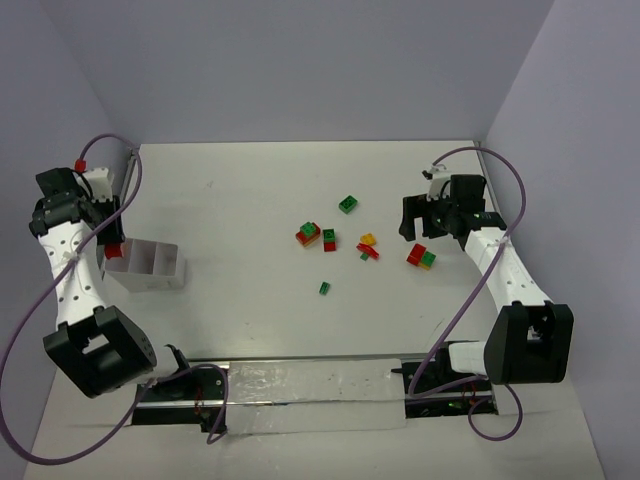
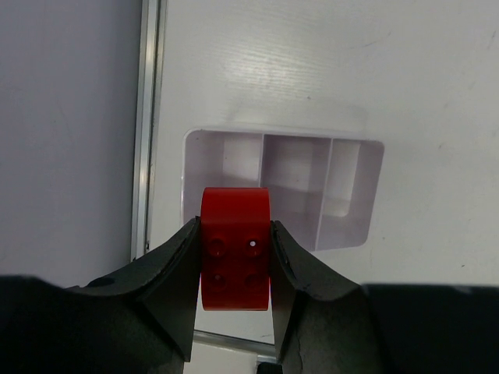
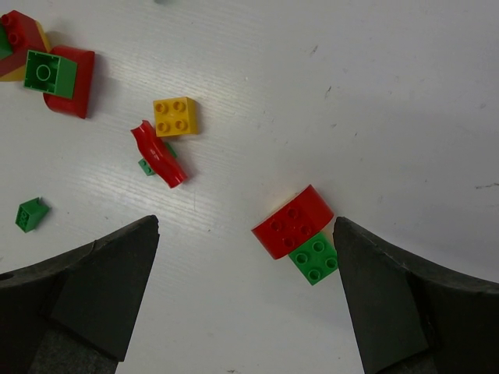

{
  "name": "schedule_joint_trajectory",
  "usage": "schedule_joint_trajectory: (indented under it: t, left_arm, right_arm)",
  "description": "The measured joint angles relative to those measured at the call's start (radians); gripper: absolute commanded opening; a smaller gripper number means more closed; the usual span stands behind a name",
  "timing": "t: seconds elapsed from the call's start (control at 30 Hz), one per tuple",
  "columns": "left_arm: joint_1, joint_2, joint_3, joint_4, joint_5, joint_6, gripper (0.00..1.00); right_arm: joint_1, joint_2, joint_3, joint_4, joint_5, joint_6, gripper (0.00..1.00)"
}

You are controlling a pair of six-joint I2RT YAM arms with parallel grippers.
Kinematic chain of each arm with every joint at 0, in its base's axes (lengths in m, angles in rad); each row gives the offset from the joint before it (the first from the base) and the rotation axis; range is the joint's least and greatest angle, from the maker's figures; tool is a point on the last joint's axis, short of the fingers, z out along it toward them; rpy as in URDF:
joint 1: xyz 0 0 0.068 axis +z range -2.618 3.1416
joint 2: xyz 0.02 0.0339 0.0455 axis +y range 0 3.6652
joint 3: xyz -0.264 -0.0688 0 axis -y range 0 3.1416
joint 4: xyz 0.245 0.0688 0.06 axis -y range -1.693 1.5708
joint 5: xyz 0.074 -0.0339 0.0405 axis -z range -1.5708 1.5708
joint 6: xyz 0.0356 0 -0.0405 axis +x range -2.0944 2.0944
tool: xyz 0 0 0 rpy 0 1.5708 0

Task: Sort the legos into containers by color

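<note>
My left gripper (image 2: 235, 261) is shut on a red brick (image 2: 235, 248), holding it above the near left end of a white container (image 2: 374, 195) with three compartments. From above, that gripper (image 1: 108, 240) and its red brick (image 1: 113, 250) are at the left end of the container (image 1: 165, 275). My right gripper (image 3: 245, 226) is open above the table. A red brick (image 3: 292, 222) joined to a green brick (image 3: 314, 257) lies just inside its right finger. From above, the right gripper (image 1: 420, 232) hovers just beyond this pair (image 1: 421, 257).
Loose legos lie mid-table: a yellow brick (image 3: 175, 117), a red curved piece (image 3: 160, 153), a small green piece (image 3: 31, 214), a green-on-red stack (image 3: 54, 74), and a lone green brick (image 1: 348, 204). A metal rail (image 2: 148, 117) runs along the left table edge.
</note>
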Motion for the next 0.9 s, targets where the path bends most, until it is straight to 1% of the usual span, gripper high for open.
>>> schedule_joint_trajectory:
  t: [0.17, 0.6, 0.67, 0.7, 0.73, 0.77, 0.8, 0.83, 0.9]
  left_arm:
    - [0.024, 0.011, 0.0, -0.021, 0.003, 0.03, 0.03]
    - [0.025, 0.045, 0.0, -0.024, 0.003, 0.047, 0.1]
    - [0.025, 0.057, 0.0, -0.023, 0.003, 0.046, 0.13]
    - [0.025, 0.063, 0.0, -0.023, 0.003, 0.046, 0.15]
    - [0.025, 0.067, 0.0, -0.023, 0.003, 0.045, 0.2]
    - [0.025, 0.07, 0.0, -0.023, 0.003, 0.044, 0.25]
    - [0.025, 0.074, 0.0, -0.023, 0.003, 0.043, 0.33]
    - [0.025, 0.076, 0.0, -0.022, 0.003, 0.042, 0.36]
    - [0.025, 0.079, 0.0, -0.021, 0.002, 0.038, 0.48]
  right_arm:
    - [0.0, 0.0, 0.0, 0.0, -0.008, 0.0, 1.0]
    - [0.026, 0.013, 0.0, 0.0, -0.039, -0.001, 1.0]
    - [0.026, 0.018, 0.0, -0.001, -0.043, -0.001, 1.0]
    - [0.026, 0.02, 0.0, -0.001, -0.044, -0.001, 1.0]
    - [0.026, 0.02, 0.0, -0.001, -0.045, -0.001, 1.0]
    - [0.026, 0.021, 0.0, -0.001, -0.045, -0.001, 1.0]
    - [0.026, 0.021, 0.0, -0.001, -0.045, -0.001, 1.0]
    - [0.026, 0.021, 0.0, -0.001, -0.045, -0.001, 1.0]
    - [0.026, 0.022, 0.0, -0.001, -0.045, -0.001, 1.0]
